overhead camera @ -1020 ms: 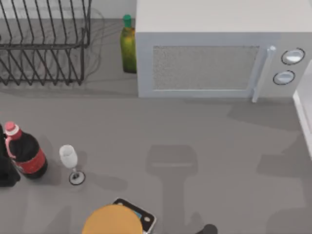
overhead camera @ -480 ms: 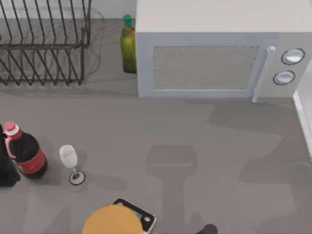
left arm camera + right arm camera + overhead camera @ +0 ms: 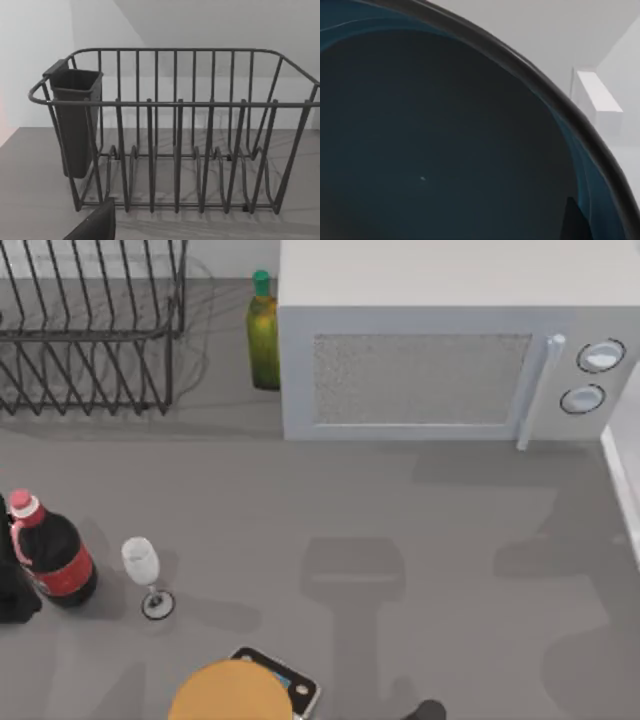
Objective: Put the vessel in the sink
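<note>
The bowl (image 3: 435,145) loomed close before the right wrist camera, dark teal; the sink (image 3: 622,480) edged the table's right side. No readable labels. Neither gripper's jaw state could be told.

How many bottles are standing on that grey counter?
2. A green glass bottle with a green cap stands at the back beside the white microwave. A dark cola bottle with a red label stands at the left edge, next to the small clear wine glass.

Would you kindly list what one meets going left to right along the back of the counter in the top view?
Dish rack → green bottle → microwave, with its two knobs at its right end.
</note>
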You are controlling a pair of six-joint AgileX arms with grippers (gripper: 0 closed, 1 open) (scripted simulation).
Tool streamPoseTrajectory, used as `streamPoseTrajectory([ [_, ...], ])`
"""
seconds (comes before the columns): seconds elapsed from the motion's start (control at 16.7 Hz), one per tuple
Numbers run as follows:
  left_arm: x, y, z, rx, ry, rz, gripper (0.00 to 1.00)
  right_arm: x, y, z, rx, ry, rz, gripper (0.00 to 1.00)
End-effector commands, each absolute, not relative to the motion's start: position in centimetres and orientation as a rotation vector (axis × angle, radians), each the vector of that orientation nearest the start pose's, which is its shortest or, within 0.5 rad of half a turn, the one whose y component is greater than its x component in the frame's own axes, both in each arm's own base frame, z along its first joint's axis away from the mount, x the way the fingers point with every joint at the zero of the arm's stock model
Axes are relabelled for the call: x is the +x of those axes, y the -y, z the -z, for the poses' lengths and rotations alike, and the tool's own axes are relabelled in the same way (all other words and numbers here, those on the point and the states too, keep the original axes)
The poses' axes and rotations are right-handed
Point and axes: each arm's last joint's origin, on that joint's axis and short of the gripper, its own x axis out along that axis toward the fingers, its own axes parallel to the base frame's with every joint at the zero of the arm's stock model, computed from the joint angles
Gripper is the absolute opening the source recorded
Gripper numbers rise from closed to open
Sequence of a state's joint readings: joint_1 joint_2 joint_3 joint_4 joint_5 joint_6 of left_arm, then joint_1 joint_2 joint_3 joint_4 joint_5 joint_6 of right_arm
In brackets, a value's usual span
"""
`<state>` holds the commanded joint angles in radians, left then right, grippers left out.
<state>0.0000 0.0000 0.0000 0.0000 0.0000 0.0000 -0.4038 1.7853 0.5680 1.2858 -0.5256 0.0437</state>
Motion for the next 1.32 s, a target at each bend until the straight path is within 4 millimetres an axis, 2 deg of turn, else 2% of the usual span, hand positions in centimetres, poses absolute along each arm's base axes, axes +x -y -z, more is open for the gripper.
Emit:
streamPoseTrajectory([
  [0.18,10.6,0.1,-16.0,0.0,0.0,0.0,1.0,29.3,11.3,-10.3,0.0,0.028,-0.117,0.0],
  [0.36,10.6,0.1,-16.0,0.0,0.0,0.0,1.0,27.7,12.6,-7.1,0.0,0.006,-0.041,0.0],
  [0.54,10.6,0.1,-16.0,0.0,0.0,0.0,1.0,26.7,13.6,-5.9,0.0,0.0,0.009,0.0],
  [0.78,10.6,0.1,-16.0,0.0,0.0,0.0,1.0,26.7,13.6,-5.9,0.0,0.0,0.01,0.0],
  [1.32,10.6,0.1,-16.0,0.0,0.0,0.0,1.0,26.7,13.6,-5.9,0.0,0.0,0.01,0.68],
])
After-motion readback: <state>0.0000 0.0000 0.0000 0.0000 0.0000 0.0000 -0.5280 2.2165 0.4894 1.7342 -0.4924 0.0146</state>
